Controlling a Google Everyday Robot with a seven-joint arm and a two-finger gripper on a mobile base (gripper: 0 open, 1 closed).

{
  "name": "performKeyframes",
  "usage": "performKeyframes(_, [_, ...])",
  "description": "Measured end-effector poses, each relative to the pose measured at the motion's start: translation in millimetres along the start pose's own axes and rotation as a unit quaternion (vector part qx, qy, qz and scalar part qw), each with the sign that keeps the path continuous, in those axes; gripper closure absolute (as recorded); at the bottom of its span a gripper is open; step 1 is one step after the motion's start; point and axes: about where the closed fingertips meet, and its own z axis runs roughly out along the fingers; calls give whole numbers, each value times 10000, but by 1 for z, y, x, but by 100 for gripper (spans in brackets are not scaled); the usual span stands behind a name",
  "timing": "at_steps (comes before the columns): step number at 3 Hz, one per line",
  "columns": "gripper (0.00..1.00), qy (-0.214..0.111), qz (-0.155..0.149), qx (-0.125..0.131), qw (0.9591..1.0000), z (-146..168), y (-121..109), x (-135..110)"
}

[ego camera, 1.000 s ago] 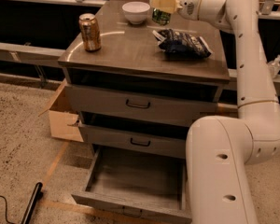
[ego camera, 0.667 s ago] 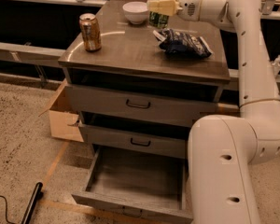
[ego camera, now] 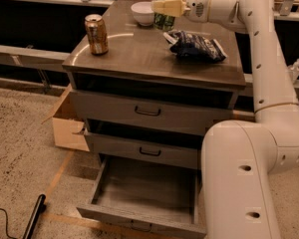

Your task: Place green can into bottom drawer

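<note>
End effector [ego camera: 165, 7] has slid a little left across the upper centre of the frame in the last second and now sits right across the green can [ego camera: 164, 22]. It is gripping the can. The can is upright over the back of the surface [ego camera: 144, 59], just right of the white bowl [ego camera: 142, 13], and its base has shifted left with the gripper, so likely lifted already. Judged as the carry step, with the can already grasped and the carry down left to do. Bottom drawer [ego camera: 144, 190] is pulled out at lower centre with its floor bare, ready to receive. On the surface: gold can [ego camera: 96, 34] at left, dark snack bag [ego camera: 195, 46] at right, both unmoved. Arm [ego camera: 269, 73] runs down the right side. Speckled floor [ego camera: 25, 148], cardboard box [ego camera: 67, 128] left of the cabinet, black tool [ego camera: 34, 218] at lower left.
</note>
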Motion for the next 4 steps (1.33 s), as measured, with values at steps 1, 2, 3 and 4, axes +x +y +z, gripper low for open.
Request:
performKeyframes(1, [100,-231,-47,-73,9997,5,23,-30])
performKeyframes(2, [100,-771,-499,182,9956,-37,64,-104])
performKeyframes(3, [100,-1085,-641,198,9918,-71,113,-127])
performKeyframes(4, [100,-1046,-442,-200,9933,-50,149,-92])
